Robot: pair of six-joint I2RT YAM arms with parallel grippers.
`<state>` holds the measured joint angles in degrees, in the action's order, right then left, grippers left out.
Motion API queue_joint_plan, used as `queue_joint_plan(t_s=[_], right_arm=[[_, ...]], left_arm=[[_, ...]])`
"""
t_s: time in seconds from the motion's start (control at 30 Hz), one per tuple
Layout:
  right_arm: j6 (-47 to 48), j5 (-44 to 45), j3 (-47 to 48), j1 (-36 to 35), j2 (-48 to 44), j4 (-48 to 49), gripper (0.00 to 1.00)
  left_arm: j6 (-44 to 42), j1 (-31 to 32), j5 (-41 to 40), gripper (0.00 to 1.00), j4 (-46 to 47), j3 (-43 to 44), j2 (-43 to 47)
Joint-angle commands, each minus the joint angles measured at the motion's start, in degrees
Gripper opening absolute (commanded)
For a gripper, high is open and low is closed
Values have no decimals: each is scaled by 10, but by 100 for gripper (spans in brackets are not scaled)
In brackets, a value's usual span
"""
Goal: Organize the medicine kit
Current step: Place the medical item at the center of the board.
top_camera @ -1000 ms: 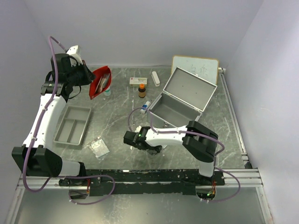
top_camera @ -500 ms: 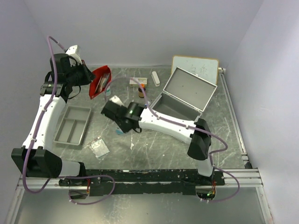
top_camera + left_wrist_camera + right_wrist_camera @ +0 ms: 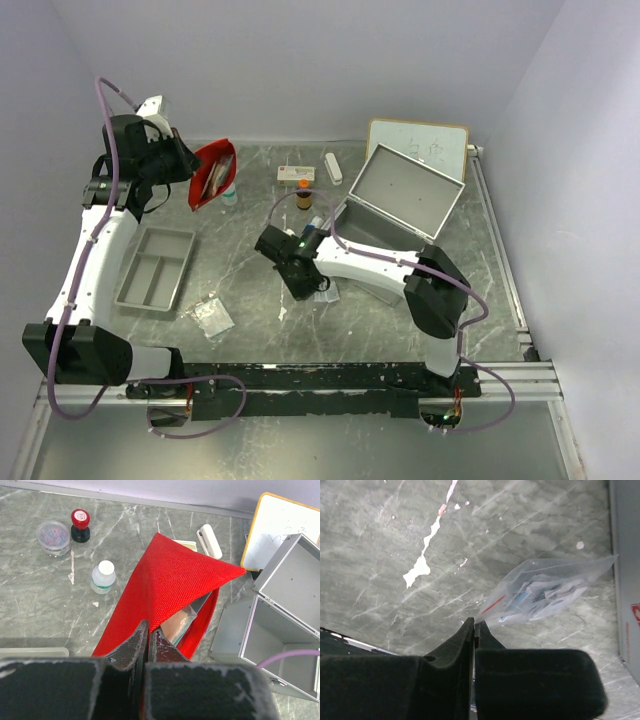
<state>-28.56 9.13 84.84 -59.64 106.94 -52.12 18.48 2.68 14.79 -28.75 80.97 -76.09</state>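
The pouch point(image 3: 213, 176), red fabric, hangs in the clenched left gripper point(image 3: 149, 630) over the far left of the table point(image 3: 380, 325). The fingers point(image 3: 134, 642) pinch one edge of its fabric. Its zip mouth gapes, and a pale packet shows inside (what it holds cannot be made out).

The zip bag point(image 3: 547, 592) is clear with a red strip along its seal and holds blue-and-white items. It sits mid-table, just beside the near left corner of the box point(image 3: 392, 215). The right gripper point(image 3: 474, 627) is closed on the bag's corner, and whether the bag is lifted off the table cannot be told. The box is grey metal and stands open with its lid tilted back. On the side seen by the right wrist camera there is a red mark, cut off at the frame edge and unreadable.

Below the pouch stand a white bottle point(image 3: 103, 576), a red-topped stamp point(image 3: 80, 524) and a round tub point(image 3: 53, 536) of coloured bits. Behind the box leans a whiteboard point(image 3: 418, 140) with faint scrawl too small to read. Near it lie a white stick point(image 3: 333, 167) and a flat carton point(image 3: 296, 174) with a red spot, its print illegible. A brown bottle point(image 3: 304, 195) stands just in front of the carton. At the left, a grey tray point(image 3: 155, 266) lies with a small clear sachet point(image 3: 212, 315) nearer the arms.
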Motion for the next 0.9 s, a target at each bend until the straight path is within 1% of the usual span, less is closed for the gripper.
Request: queue_joint_plan(t_s=[0.0,0.1,0.3,0.37,0.43,0.53,0.67,0.77,0.8,0.83,0.87], right_arm=[[-4,-14,-3,-4,-2,29,0],[3,-19,36,-6,8,18,0],[0,-34,175,-17,43,-16,0],[-4,-44,194,-17,48,-9,0],[-8,-53,189,-17,51,-2,0],[-19,-62,154,-17,58,4,0],[-32,-62,76,-18,68,19,0],[-33,-36,30,-23,83,18,0],[-33,-22,21,-24,84,12,1],[-34,-7,14,-24,98,4,5],[-34,9,13,-25,105,-4,13]], left_arm=[[5,-6,17,7,13,9,15],[5,-6,18,7,14,9,14],[9,-6,19,7,17,8,13],[10,-6,19,7,18,8,13],[11,-6,20,7,18,8,12],[11,-6,21,7,19,11,10],[11,-6,20,7,18,12,10],[9,-6,19,7,16,8,12],[9,-6,20,7,16,7,13],[9,-6,21,7,15,5,13],[9,-6,21,7,15,4,14]])
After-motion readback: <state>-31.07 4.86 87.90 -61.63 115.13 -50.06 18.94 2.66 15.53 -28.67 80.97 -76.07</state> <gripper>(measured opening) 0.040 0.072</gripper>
